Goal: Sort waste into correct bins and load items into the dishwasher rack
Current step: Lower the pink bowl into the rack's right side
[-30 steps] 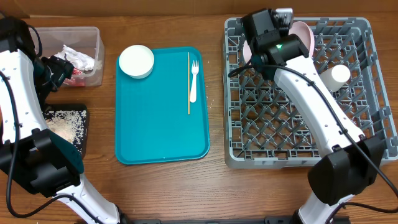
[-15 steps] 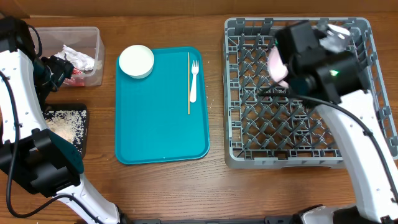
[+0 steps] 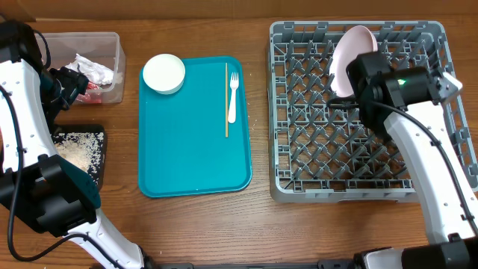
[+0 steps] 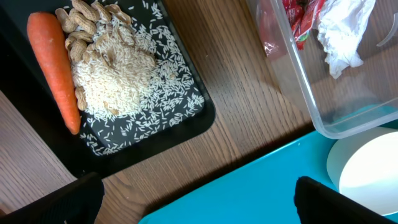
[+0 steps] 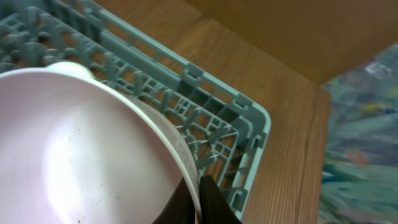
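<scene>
My right gripper (image 5: 198, 200) is shut on the rim of the round white-pink plate (image 3: 349, 54), holding it tilted on edge over the back of the grey dishwasher rack (image 3: 299, 149). On the teal tray (image 3: 194, 161) lie a white bowl (image 3: 163, 73), a white fork (image 3: 233, 93) and a thin wooden stick (image 3: 226, 101). My left gripper (image 4: 199, 208) hangs open above the table between the black tray (image 4: 186, 118) and the teal tray's corner. The black tray holds the carrot (image 4: 53, 68) and grainy scraps (image 4: 112, 71). A red wrapper (image 4: 298, 15) and white napkin (image 4: 339, 31) lie in the clear tub (image 4: 311, 99).
The rack's upright pegs (image 3: 328, 142) stand below the plate, and its far rim (image 5: 205, 87) borders bare wood table. The right arm (image 3: 418, 142) stretches over the rack's right half. The left arm (image 3: 22, 97) runs along the table's left edge.
The right arm moved rightward, turning the plate over the rack's back, and the plate now stands more on edge. The left arm has not moved.
</scene>
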